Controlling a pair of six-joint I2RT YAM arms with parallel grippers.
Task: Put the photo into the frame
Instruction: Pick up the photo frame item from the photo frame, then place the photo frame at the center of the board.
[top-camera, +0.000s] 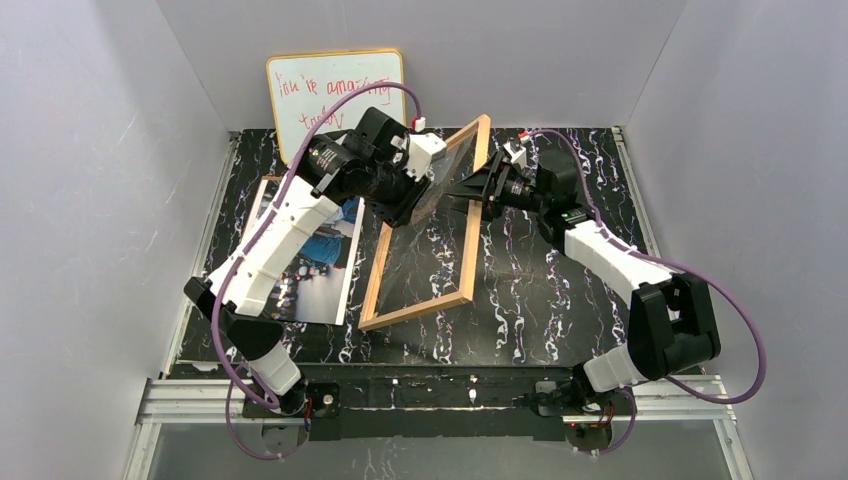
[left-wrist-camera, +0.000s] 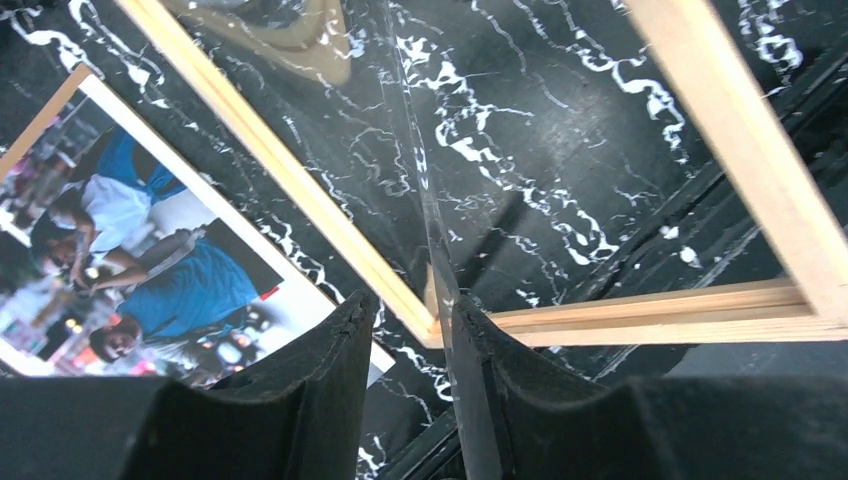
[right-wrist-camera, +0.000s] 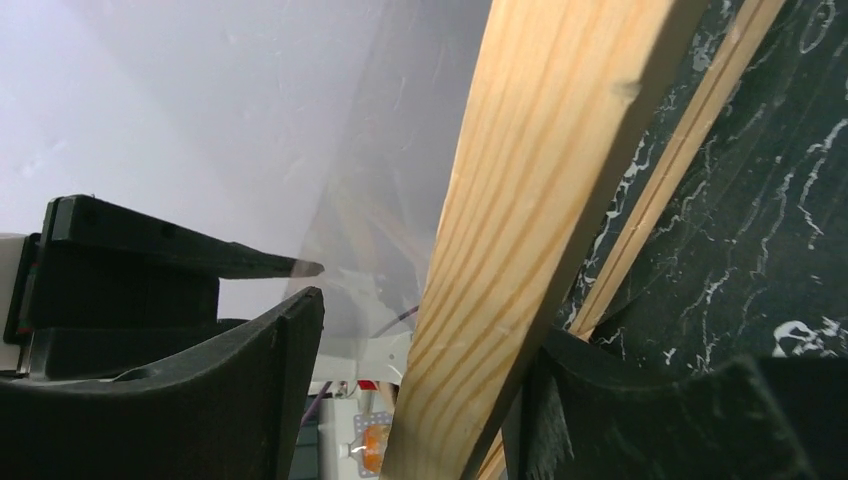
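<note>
The golden-wood frame (top-camera: 415, 312) stands tilted, its left side on the table and its right side raised. My right gripper (top-camera: 470, 187) is open around the frame's right rail (right-wrist-camera: 520, 180); the rail rests against one finger (right-wrist-camera: 600, 400) and the other finger stands apart. My left gripper (top-camera: 420, 195) is open with the clear pane's edge (left-wrist-camera: 425, 200) between its fingers, lying along the right finger (left-wrist-camera: 520, 380). The photo (top-camera: 325, 255) lies flat to the left of the frame, partly under my left arm, and also shows in the left wrist view (left-wrist-camera: 150, 260).
A yellow-rimmed whiteboard (top-camera: 335, 90) with red handwriting leans on the back wall. The black marbled table (top-camera: 540, 290) is walled in by grey panels on the left, right and back. A metal rail runs along the near edge.
</note>
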